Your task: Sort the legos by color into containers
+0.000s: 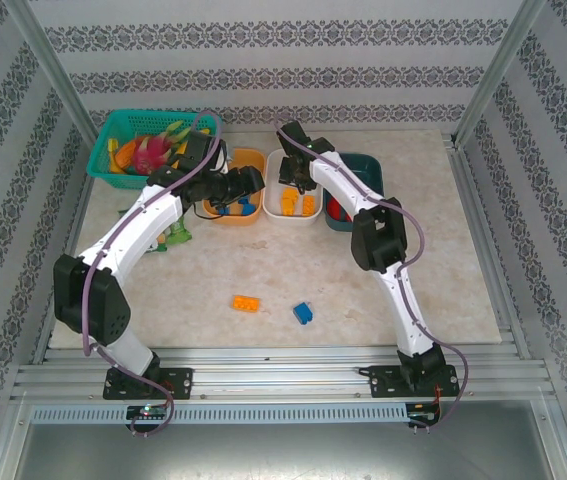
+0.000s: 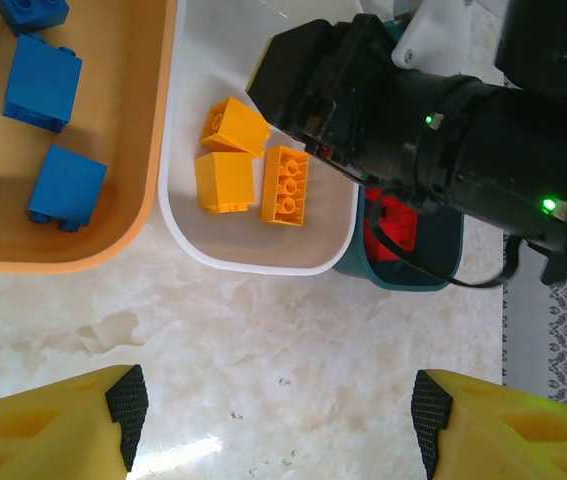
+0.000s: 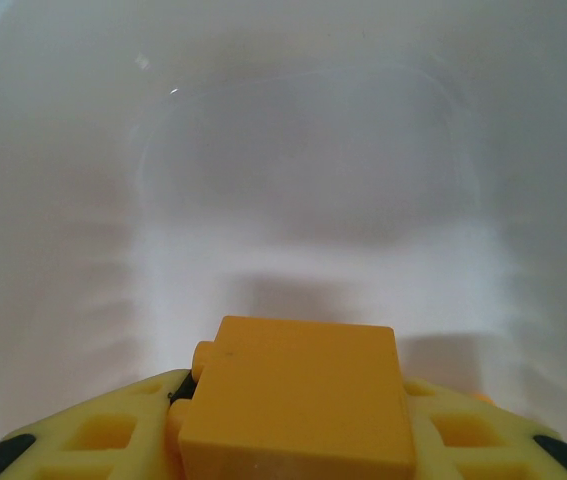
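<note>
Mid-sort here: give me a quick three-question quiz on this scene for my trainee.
1. True or false: the right gripper holds an orange brick over the white tray.
2. Which tray holds the blue bricks? A white, B orange, C teal.
3. How many bricks lie loose on the table?
Key: 1 true. 2 B, the orange tray. 3 two: the loose orange brick and the loose blue brick.
</note>
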You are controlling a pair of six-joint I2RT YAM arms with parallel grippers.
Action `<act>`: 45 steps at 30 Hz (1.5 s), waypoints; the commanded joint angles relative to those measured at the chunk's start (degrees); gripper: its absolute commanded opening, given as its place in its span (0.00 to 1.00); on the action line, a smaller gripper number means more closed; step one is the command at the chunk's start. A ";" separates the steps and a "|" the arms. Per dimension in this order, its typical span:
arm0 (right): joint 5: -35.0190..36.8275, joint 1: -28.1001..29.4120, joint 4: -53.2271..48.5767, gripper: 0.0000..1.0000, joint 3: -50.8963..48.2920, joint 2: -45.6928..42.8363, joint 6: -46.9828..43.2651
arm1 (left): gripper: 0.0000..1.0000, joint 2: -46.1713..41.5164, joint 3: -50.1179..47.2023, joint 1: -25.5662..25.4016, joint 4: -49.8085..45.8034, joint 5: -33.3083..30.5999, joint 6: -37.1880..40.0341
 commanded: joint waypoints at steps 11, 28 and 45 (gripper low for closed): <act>-6.57 -1.74 -2.59 0.49 7.56 6.16 3.86 | 0.73 1.29 2.01 0.17 -2.72 0.80 4.01; -6.81 -0.68 3.07 0.62 -18.02 -24.57 -1.16 | 0.74 -6.39 -7.12 -4.95 -9.32 2.07 1.98; -13.33 11.02 4.68 0.61 -75.38 -78.00 -0.94 | 0.75 -5.84 -17.70 -20.04 -8.85 -3.95 -21.16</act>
